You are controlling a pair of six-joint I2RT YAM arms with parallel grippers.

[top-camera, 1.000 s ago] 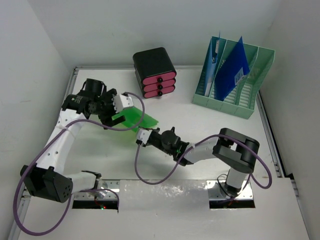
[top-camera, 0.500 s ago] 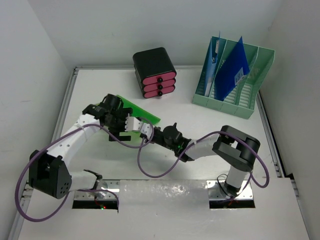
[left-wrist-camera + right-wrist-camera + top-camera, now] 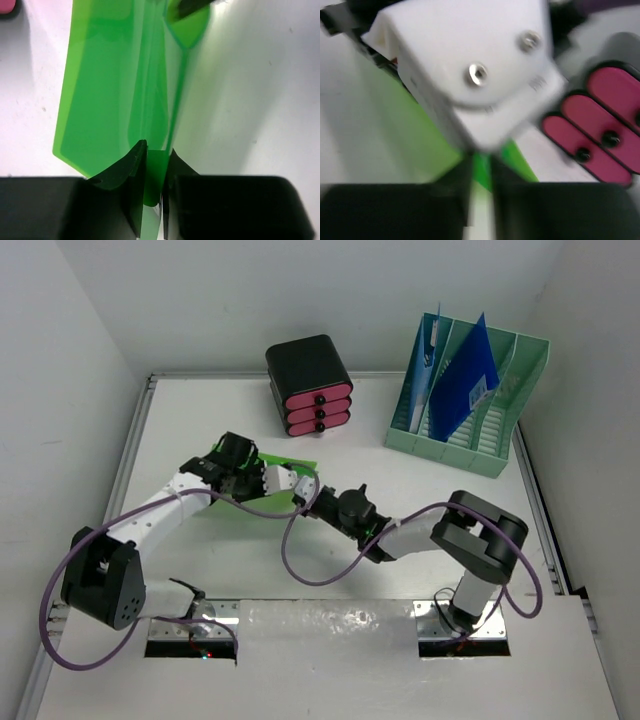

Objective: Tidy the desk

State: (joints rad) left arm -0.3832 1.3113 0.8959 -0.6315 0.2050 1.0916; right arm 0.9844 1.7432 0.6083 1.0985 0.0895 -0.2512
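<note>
A translucent green folder [image 3: 296,462] hangs above the white desk [image 3: 420,495], held by my left gripper at mid-left as the right lets go. My left gripper [image 3: 280,483] is shut on one edge of it; in the left wrist view the jaws [image 3: 156,160] pinch a thin green edge while the sheet [image 3: 115,85] stretches away. My right gripper [image 3: 303,487] is starting to open right beside the left one; its blurred wrist view shows a green strip [image 3: 517,157] between the jaws [image 3: 481,175]. The left gripper's white housing [image 3: 470,65] fills that view.
A black drawer unit with pink fronts [image 3: 310,385] stands at the back centre, also in the right wrist view [image 3: 600,135]. A mint file rack [image 3: 500,430] holding blue folders [image 3: 465,380] stands at the back right. Metal rails [image 3: 135,450] edge the desk.
My left arm came down onto the folder, and its jaws went from wide open to shut on the edge. The right gripper and the folder shifted slightly back and right.
</note>
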